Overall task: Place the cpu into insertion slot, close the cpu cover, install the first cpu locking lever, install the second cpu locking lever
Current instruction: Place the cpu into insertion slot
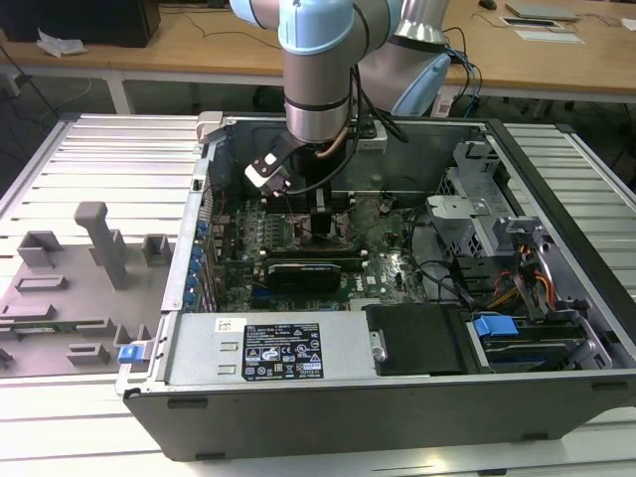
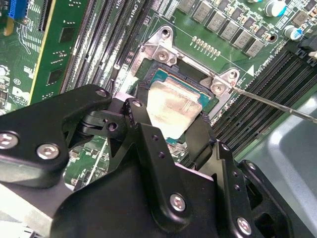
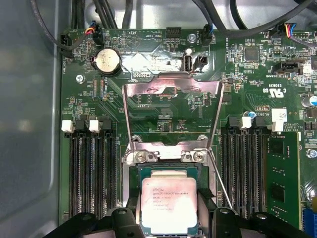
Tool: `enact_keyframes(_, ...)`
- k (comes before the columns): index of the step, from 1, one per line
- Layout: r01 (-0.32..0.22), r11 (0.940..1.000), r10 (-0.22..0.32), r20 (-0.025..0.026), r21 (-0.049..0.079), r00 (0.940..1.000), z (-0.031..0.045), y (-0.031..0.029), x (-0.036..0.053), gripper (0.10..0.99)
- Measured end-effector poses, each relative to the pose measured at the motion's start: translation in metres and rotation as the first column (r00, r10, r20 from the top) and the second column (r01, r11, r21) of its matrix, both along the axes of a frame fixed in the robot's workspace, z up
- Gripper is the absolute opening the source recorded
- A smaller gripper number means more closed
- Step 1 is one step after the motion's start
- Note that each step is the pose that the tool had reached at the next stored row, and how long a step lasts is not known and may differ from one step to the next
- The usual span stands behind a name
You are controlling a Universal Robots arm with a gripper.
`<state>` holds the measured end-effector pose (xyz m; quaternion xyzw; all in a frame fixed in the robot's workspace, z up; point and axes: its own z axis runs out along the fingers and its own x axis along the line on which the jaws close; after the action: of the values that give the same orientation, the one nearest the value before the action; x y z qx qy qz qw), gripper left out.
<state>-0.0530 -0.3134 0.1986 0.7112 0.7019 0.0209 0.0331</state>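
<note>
The cpu [image 3: 169,203] shows its pale silver top between my two black fingers [image 3: 124,218] and lies over the insertion slot [image 3: 163,168]. In the second wrist view the cpu [image 2: 171,106] sits slightly askew over the slot's dark frame [image 2: 148,74]. My gripper [image 2: 168,119] is shut on its two sides. The cpu cover [image 3: 171,89] stands flipped up and open behind the slot. A thin wire locking lever [image 3: 220,183] sticks out beside the slot, lifted free. In the exterior view the gripper [image 1: 323,221] reaches down into the open computer case.
Long black memory slots [image 3: 91,178] flank the socket on both sides, and one memory module [image 3: 283,183] is fitted. Cables [image 1: 437,273], a drive cage [image 1: 477,189] and the power supply [image 1: 288,348] crowd the case. A grey fixture tray [image 1: 89,258] lies at the exterior view's left.
</note>
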Motion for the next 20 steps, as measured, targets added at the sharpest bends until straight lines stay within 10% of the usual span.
enact_keyframes(20,-0.001,1.0000,0.001,0.0001,-0.001,1.0000,0.0107,0.0000,0.0000,0.616)
